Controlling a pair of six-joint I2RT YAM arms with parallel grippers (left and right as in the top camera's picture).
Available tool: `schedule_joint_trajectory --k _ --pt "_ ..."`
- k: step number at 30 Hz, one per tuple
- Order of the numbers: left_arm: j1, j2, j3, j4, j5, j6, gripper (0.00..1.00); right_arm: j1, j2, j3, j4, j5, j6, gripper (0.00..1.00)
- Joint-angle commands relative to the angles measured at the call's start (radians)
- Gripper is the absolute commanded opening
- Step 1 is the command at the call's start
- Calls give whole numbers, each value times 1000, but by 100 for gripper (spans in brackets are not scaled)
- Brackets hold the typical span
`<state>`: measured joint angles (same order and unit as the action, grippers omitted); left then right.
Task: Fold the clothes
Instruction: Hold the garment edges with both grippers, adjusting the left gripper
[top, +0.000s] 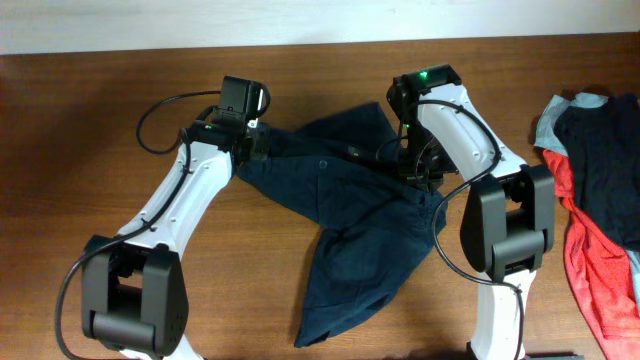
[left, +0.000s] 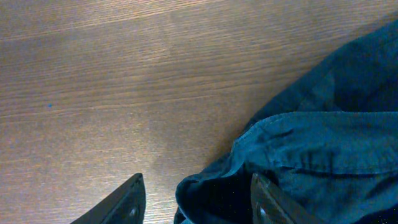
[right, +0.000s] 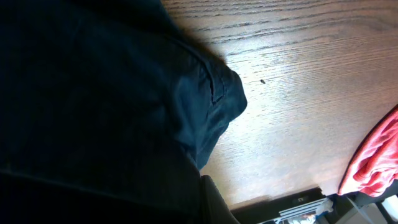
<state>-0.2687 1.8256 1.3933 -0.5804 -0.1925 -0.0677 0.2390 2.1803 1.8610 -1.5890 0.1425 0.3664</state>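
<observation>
Clothes (top: 350, 220), a single pair of plain dark navy shorts, lie rumpled on the wooden counter (top: 90, 150) between the two arms, spread from the upper middle down toward the near edge, where one leg tapers to a loose corner. The left tool (top: 257, 147) sits at the garment's left edge; from the left wrist its two dark fingers (left: 127, 202) stand wide apart, and a stitched, folded hem of the shorts (left: 323, 149) bulges into the gap, lying close against the right-hand finger while bare wood shows beside the other. Nothing is pinched between them. The right tool (top: 415, 165) is raised above the table at the upper right part of the fabric, near the bunched folds there. From the right wrist, dark cloth (right: 93, 93) fills most of the view and covers the jaws, so I cannot tell whether that tool, which is shut, grips anything; a rounded corner of the fabric stands out against the wood grain. Well apart, at the counter's right edge, a heap of red, navy and pale grey-blue garments (top: 600, 180) lies untouched, its red cloth (right: 373, 155) also showing in the right wrist view.
</observation>
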Motion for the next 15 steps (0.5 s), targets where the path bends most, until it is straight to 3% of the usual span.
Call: schedule_joint_trajectory --k 1,12,15 --pt "6 19 8 -5 -14 16 55 -5 1 -4 -4 28 5 4" --pt "6 76 8 -9 -14 16 54 -5 1 -4 -4 32 5 4" --pt "6 79 8 -13 -14 16 37 -5 1 -4 -4 32 5 4"
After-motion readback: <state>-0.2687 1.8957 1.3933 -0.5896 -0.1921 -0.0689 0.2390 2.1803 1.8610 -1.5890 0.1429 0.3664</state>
